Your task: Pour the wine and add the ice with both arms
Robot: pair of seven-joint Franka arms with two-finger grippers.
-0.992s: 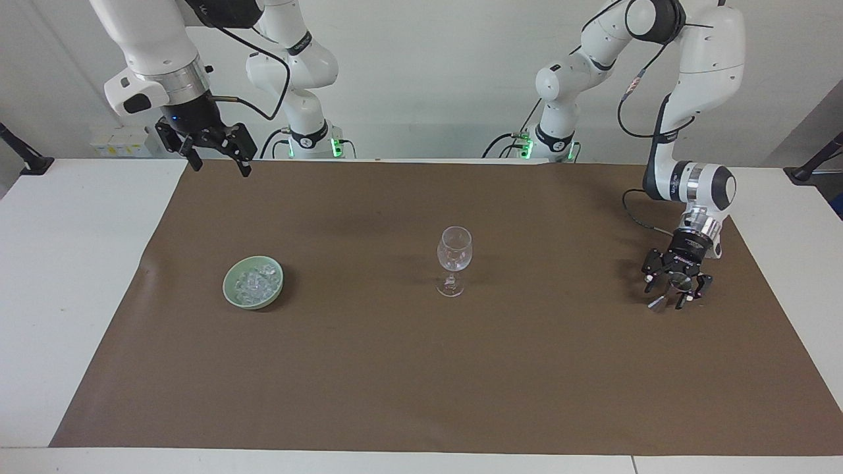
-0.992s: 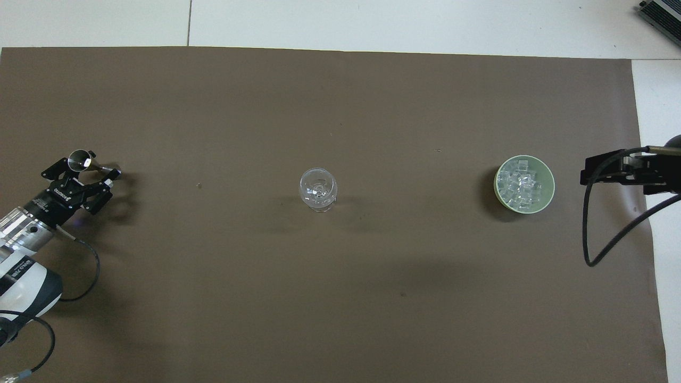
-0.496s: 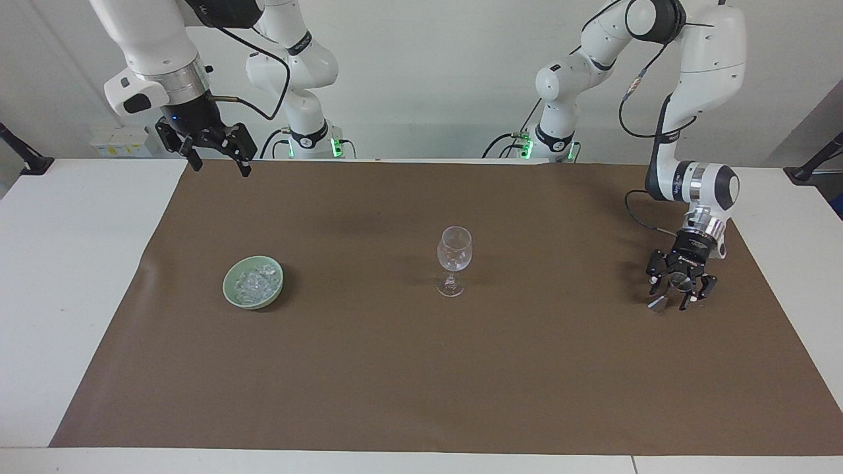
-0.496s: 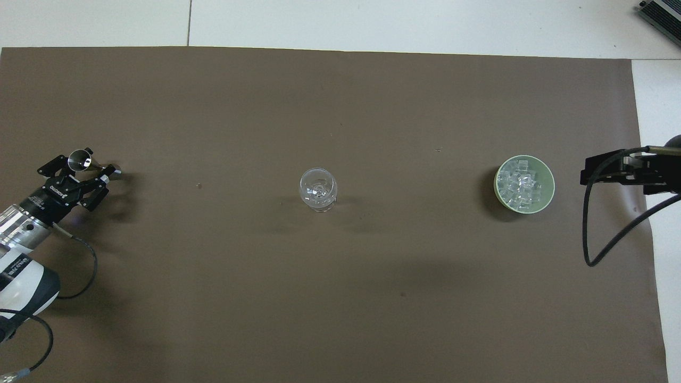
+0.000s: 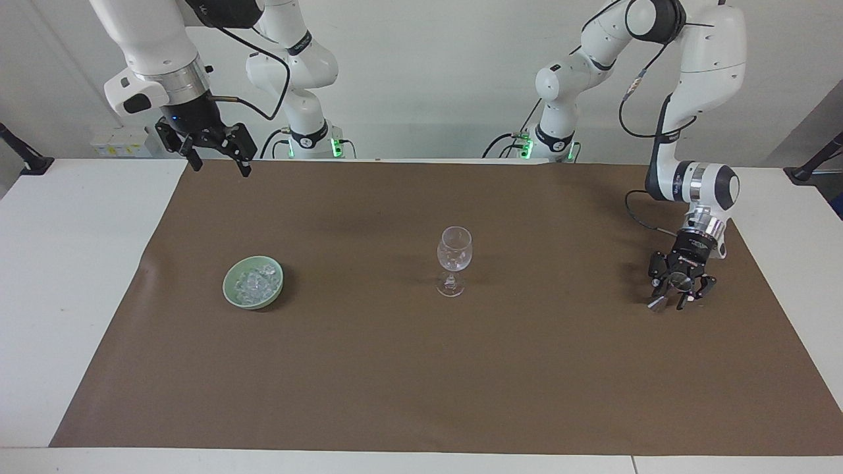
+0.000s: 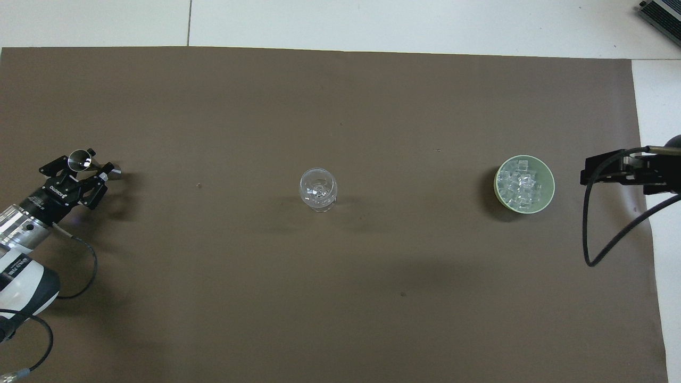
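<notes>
The left gripper (image 5: pixel 678 297), low at the right of the facing view, has its fingers around a small metal jigger (image 6: pixel 80 158); whether they press it I cannot tell. The right gripper (image 5: pixel 217 163) waits raised at upper left, fingers spread, empty. The ice (image 5: pixel 255 282) fills a green bowl (image 5: pixel 232 293) at left of centre. A wine glass (image 5: pixel 454 251) stands mid-mat (image 5: pixel 421 382).

You have open brown mat (image 5: pixel 369 368) all around; only the wine glass (image 5: pixel 454 260) at the middle and the green bowl (image 5: pixel 253 282) toward the right arm's end stand in your way, well apart.
</notes>
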